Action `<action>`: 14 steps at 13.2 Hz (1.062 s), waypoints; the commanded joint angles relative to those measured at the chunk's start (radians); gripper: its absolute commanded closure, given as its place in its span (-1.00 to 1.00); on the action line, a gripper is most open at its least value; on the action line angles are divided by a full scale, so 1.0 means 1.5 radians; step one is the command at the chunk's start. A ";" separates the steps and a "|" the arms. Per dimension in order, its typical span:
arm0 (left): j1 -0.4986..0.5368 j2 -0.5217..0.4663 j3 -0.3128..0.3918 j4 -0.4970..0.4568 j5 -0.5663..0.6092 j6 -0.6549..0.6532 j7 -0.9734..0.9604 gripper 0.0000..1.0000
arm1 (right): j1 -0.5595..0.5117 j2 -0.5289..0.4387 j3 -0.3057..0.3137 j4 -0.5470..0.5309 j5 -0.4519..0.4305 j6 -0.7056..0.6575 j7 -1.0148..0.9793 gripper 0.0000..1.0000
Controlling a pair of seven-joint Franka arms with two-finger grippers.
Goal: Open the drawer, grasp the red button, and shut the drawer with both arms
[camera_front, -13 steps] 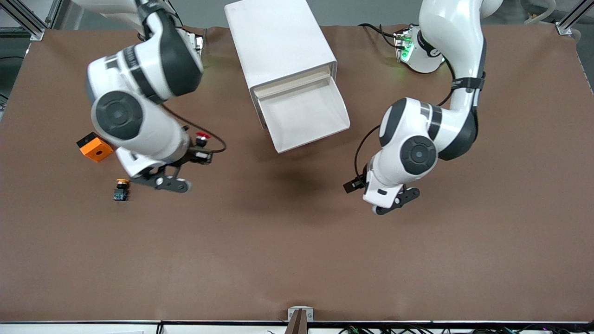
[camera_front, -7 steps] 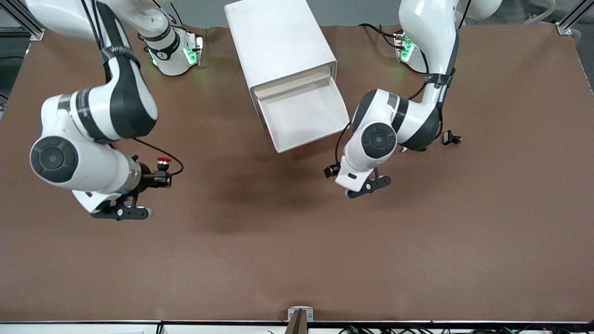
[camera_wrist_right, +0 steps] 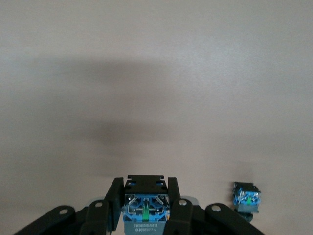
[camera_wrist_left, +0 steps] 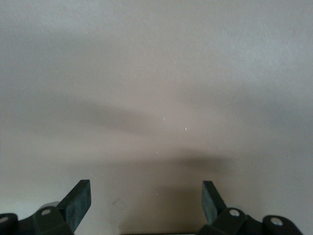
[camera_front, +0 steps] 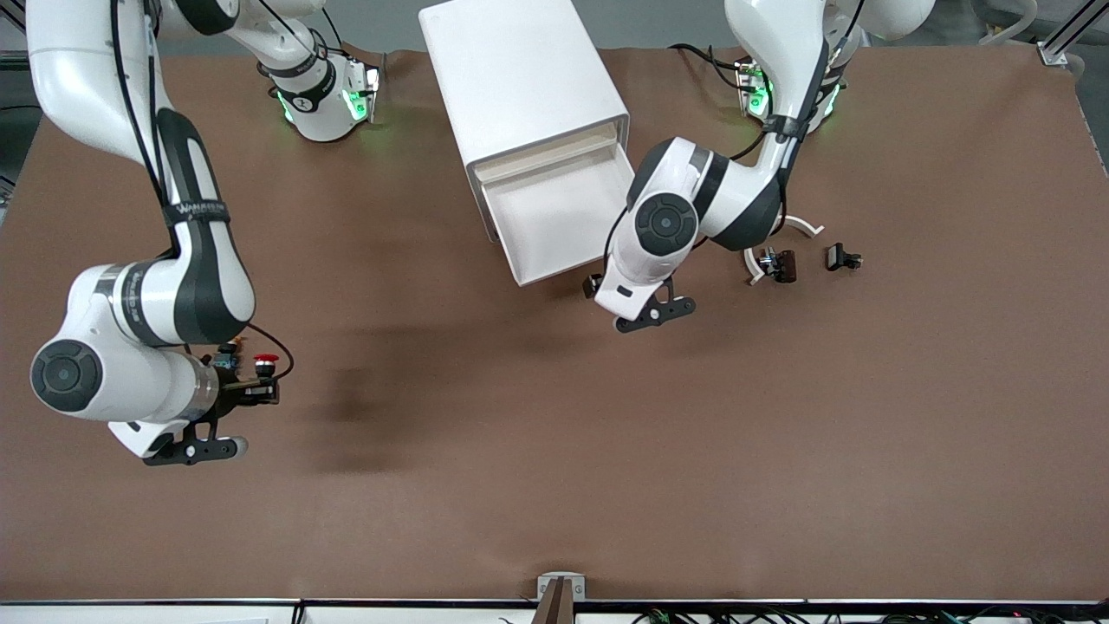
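The right pincer (camera_front: 260,381) grips the red-capped button (camera_front: 265,360) above the table (camera_front: 554,485) at the right arm's end. The left pincer (camera_front: 645,314) hangs spread and empty by the open drawer (camera_front: 559,217); closing early risks trapping nothing inside.

The brown surface (camera_front: 554,451) is carrying a white cabinet (camera_front: 520,78), a curved white piece (camera_front: 801,227) and two small dark parts (camera_front: 780,263) toward the left arm's end.
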 commanded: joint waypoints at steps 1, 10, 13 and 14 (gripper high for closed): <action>-0.003 -0.024 -0.019 -0.032 0.011 0.014 -0.019 -1.00 | -0.024 0.007 0.012 -0.037 -0.009 0.031 0.000 0.35; -0.033 -0.023 -0.045 -0.043 0.005 0.034 -0.058 -1.00 | -0.055 0.003 -0.003 -0.180 -0.016 0.118 -0.005 0.31; -0.035 -0.020 -0.072 -0.058 0.004 0.070 -0.085 -1.00 | -0.055 0.002 -0.004 -0.198 -0.020 0.120 -0.005 0.27; -0.038 -0.021 -0.080 -0.065 0.004 0.086 -0.092 -1.00 | -0.055 0.001 -0.005 -0.203 -0.020 0.121 -0.005 0.26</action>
